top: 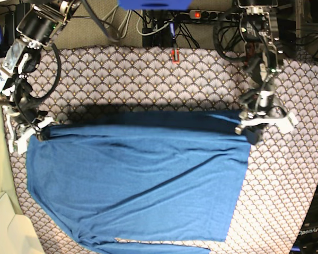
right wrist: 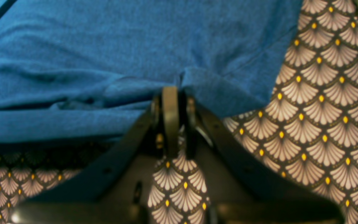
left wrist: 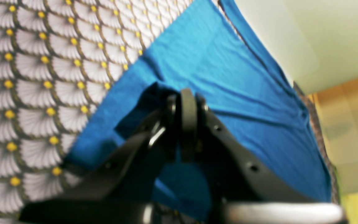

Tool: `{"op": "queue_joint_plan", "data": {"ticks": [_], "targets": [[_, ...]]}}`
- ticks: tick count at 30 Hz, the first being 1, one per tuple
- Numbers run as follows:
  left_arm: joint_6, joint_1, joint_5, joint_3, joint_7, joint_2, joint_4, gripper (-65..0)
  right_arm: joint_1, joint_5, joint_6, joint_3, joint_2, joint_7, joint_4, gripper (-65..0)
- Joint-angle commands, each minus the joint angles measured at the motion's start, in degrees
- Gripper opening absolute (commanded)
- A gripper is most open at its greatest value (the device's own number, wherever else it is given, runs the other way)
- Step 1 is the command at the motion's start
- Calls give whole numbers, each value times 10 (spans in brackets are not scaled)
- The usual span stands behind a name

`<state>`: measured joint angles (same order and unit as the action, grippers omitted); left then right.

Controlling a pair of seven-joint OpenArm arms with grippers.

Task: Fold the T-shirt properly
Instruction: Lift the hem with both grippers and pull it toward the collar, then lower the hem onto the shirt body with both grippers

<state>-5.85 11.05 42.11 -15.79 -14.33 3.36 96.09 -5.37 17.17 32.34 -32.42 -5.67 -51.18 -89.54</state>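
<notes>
- Pinching the T-shirt [top: 143, 185] at one upper corner, left gripper [top: 253, 133] clamped on fabric;
- Gripping the opposite corner, right gripper [top: 38, 132] closed on cloth above the table cloth [top: 148, 79]

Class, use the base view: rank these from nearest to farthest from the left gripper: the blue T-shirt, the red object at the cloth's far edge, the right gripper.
1. T-shirt: its corner is pinched in the left gripper, on the view's right.
2. Red object: top centre, at the tablecloth's far edge.
3. Right gripper: on the view's left, holding the shirt's opposite corner.
</notes>
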Motion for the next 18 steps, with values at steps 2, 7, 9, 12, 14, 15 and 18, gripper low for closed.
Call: {"op": "queue_joint_plan", "data": {"ticks": [2, 7, 9, 12, 14, 15, 18], "targets": [[5, -7, 2, -5, 14, 4, 10, -646, -10, 8, 2, -1, -6, 13, -9, -650], [5, -18, 1, -5, 14, 4, -5, -646, -9, 8, 2, 22, -5, 14, -9, -650], [5, -28, 3, -5, 14, 4, -14, -646, -9, 8, 2, 31, -5, 14, -9, -650], [5, -36, 3, -5, 14, 4, -23, -646, -10, 8, 2, 38, -5, 14, -9, -650], [5, -38, 1, -5, 14, 4, -30, -646, -10, 8, 2, 46, -6, 15, -9, -650], [5, -38, 1, -5, 14, 4, -31, -646, -10, 8, 2, 48, -7, 16, -9, -650], [5, -45, 1, -5, 14, 4, -42, -646, -21, 7, 2, 52, -7, 16, -4, -650]]}}
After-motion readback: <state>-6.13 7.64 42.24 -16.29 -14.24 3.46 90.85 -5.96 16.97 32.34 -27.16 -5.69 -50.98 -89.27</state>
